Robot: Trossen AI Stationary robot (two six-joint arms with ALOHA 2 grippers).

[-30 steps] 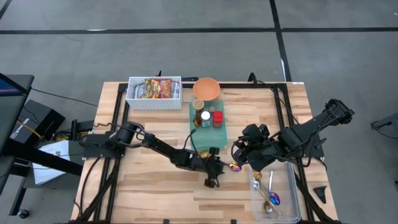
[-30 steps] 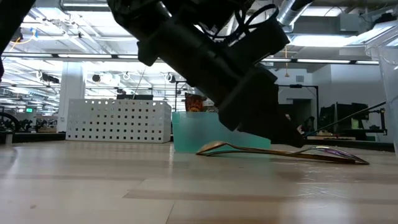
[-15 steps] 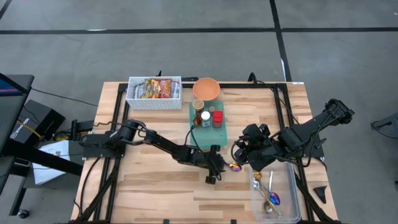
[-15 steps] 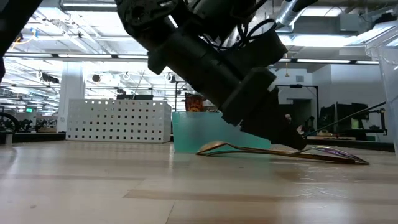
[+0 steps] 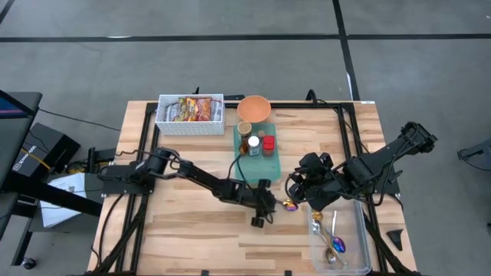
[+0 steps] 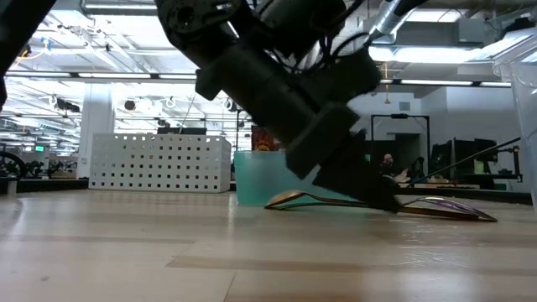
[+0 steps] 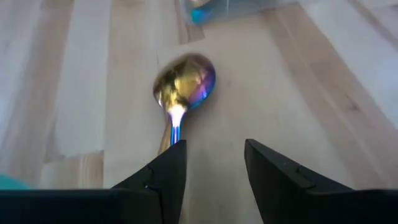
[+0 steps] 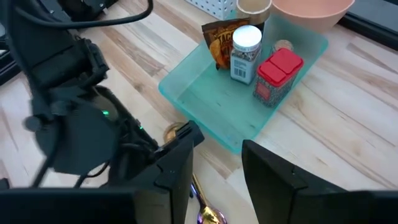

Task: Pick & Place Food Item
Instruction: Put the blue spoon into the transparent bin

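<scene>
Your left gripper sits low over the spoon, jaws apart and empty, handle right by one finger, not between them. The spoon lies flat on the table just beside the teal tray. Close now and you'll probably nudge it sideways. Right gripper hovers near the tray, jaws apart.

we see grey tiled floor with black lines, light wooden slatted table, open ceiling with strip lights, white pillar
</scene>
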